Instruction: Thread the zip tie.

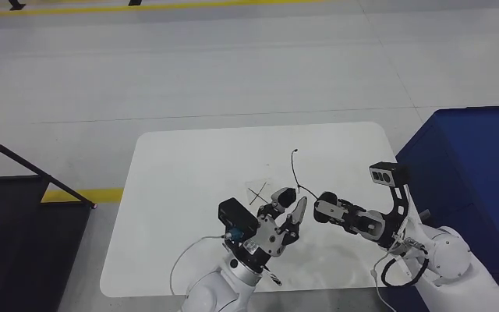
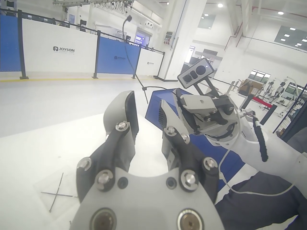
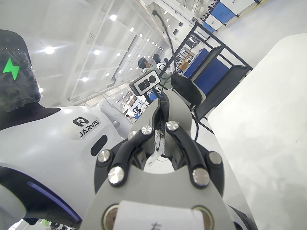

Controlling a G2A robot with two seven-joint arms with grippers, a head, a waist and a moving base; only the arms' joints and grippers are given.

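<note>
Two black zip ties (image 1: 295, 168), one threaded through the other's head, reach out from my right gripper (image 1: 320, 209), which is shut on the lower end of one; the small head of the other is at the free far tip. In the right wrist view the zip ties stick out past the closed right gripper (image 3: 165, 96). My left gripper (image 1: 290, 204) stands open and empty just beside the right one, over the table's near middle. In the left wrist view the zip ties cross in front of the open left gripper (image 2: 148, 111), with the right gripper (image 2: 178, 101) close by.
A black cross mark on a clear square patch is on the white table (image 1: 195, 195), near the left gripper, seen as crossed lines (image 2: 57, 192) in the left wrist view. A blue cabinet (image 1: 460, 156) stands off the table's right edge.
</note>
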